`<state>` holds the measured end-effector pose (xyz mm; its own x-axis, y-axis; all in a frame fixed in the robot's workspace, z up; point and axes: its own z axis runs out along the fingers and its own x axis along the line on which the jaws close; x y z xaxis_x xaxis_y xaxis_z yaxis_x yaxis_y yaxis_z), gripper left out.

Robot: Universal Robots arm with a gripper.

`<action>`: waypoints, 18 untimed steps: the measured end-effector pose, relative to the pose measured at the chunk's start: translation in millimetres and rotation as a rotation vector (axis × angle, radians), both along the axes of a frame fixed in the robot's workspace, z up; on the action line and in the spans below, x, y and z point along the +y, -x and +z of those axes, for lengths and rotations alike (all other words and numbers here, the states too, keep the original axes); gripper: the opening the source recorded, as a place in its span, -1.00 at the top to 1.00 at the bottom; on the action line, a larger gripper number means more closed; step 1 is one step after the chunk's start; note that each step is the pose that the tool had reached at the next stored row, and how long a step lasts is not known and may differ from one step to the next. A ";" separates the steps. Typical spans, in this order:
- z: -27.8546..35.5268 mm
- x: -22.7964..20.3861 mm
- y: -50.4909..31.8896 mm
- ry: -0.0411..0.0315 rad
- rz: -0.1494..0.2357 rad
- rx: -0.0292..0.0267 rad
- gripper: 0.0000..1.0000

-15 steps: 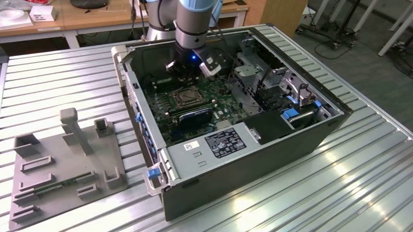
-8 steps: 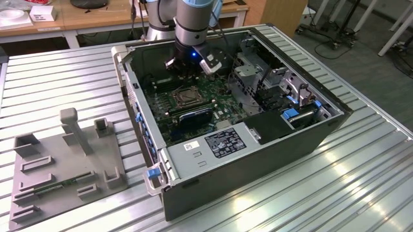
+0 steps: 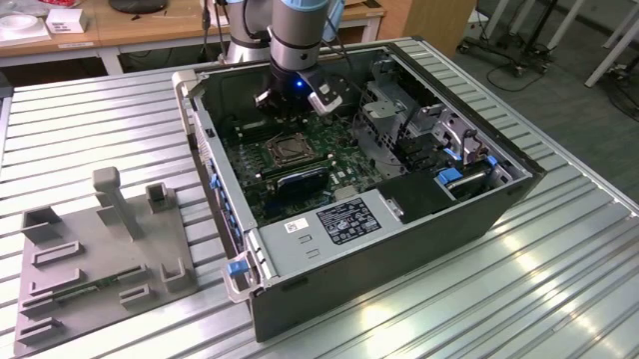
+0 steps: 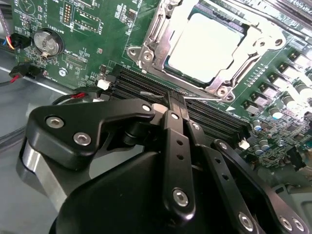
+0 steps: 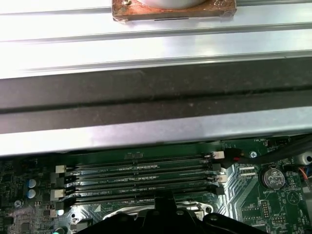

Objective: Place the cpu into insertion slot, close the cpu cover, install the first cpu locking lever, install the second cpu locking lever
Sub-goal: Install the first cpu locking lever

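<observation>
Cpu placement looks finished to me: in the second wrist view the pale square chip lies flat inside the insertion slot, level with the silvery metal framing it. In the exterior view that slot sits near the middle of the frame, on the green motherboard inside the open computer case, which lies on the ribbed metal surface.

My claw is narrow, its fingers drawn together with nothing visible between them, so I carry nothing. It hangs just above the long black memory slots, beside the socket and not touching it. In the exterior view it shows at the upper middle of the frame, inside the case.

As for the cpu cover, a thin bright frame seems to lie around the cpu's edges, and I judge it to be down, though I cannot tell whether it is pressed home. Bright metal bars run along the far side of the socket; whether they are the locking levers, hooked or free, I cannot tell. I would therefore count both lever steps as unconfirmed.

A grey parts fixture sits at the lower left of the exterior view, well apart from the case.
</observation>
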<state>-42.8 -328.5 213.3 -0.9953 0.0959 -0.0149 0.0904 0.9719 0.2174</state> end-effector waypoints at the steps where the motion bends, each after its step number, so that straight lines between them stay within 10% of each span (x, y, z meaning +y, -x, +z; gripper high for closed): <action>1: 0.0 0.0 1.0 0.0000 0.000 -0.0017 0.79; 18: 6.4 0.0 5.7 -0.0008 0.000 -0.0090 0.79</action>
